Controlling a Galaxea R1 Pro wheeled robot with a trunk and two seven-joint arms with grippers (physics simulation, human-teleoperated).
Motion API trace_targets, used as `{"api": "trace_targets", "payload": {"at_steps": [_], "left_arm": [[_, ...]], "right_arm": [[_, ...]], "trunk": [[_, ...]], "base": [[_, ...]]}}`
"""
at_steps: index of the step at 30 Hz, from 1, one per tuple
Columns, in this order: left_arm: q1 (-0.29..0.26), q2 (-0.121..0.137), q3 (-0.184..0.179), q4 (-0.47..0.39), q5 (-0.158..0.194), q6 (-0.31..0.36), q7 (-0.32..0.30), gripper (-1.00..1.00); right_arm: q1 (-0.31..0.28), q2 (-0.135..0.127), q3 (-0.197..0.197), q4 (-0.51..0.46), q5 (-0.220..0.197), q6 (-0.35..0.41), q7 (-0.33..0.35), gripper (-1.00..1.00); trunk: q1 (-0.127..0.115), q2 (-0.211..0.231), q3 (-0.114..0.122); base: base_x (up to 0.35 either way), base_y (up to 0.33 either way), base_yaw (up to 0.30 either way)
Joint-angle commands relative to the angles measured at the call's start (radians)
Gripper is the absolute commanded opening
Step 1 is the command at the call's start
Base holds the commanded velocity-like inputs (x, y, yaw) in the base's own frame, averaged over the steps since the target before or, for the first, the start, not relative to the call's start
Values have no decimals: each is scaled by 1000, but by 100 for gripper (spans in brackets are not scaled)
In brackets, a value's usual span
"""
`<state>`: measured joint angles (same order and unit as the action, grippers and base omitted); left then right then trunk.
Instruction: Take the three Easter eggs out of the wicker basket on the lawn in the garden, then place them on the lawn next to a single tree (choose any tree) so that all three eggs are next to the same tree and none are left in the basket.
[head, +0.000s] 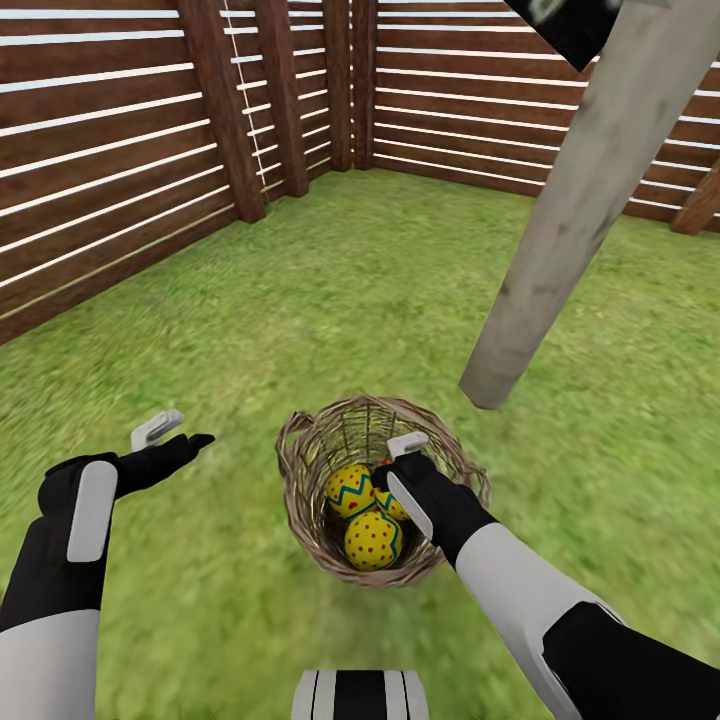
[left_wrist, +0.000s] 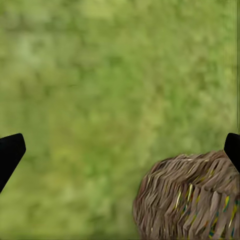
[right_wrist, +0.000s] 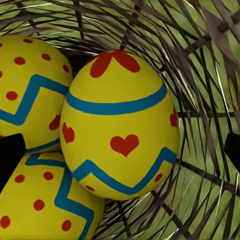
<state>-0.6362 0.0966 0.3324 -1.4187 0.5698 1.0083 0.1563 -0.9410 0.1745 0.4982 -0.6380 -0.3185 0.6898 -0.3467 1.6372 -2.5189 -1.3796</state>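
The wicker basket (head: 300, 470) stands on the lawn (head: 330, 290) just in front of me, with three yellow Easter eggs (head: 350, 489) inside. My right gripper (head: 396, 464) reaches down into the basket, open. In the right wrist view its fingertips (right_wrist: 10, 156) sit wide apart on either side of a heart-marked egg (right_wrist: 120, 125), with two dotted eggs (right_wrist: 30, 90) beside it. My left gripper (head: 172, 433) hovers open over grass to the left of the basket, whose woven wall (left_wrist: 192, 197) shows in the left wrist view. A pale tree trunk (head: 575, 210) rises just beyond the basket on the right.
A reddish-brown slatted fence (head: 110, 150) runs along the left and the back, meeting in a corner (head: 350, 90). Grass stretches between the basket and the fence. My base (head: 360, 695) shows at the bottom edge.
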Motion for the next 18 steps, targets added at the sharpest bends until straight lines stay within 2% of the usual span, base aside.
{"api": "trace_targets", "payload": {"at_steps": [1, 5, 18], "left_arm": [[0, 1, 1, -1, 14, 4, 9, 100], [0, 1, 2, -1, 18, 4, 9, 100], [0, 0, 2, 0, 19, 4, 9, 100]], "right_arm": [[-1, 0, 3, 0, -10, 2, -10, 100], [-1, 0, 3, -1, -10, 1, -11, 100], [-1, 0, 8, -5, -2, -8, -11, 100]], "trunk": [[0, 0, -1], [2, -1, -16], [4, -2, -36]], "base": [[0, 0, 0], [0, 0, 0], [0, 0, 0]]}}
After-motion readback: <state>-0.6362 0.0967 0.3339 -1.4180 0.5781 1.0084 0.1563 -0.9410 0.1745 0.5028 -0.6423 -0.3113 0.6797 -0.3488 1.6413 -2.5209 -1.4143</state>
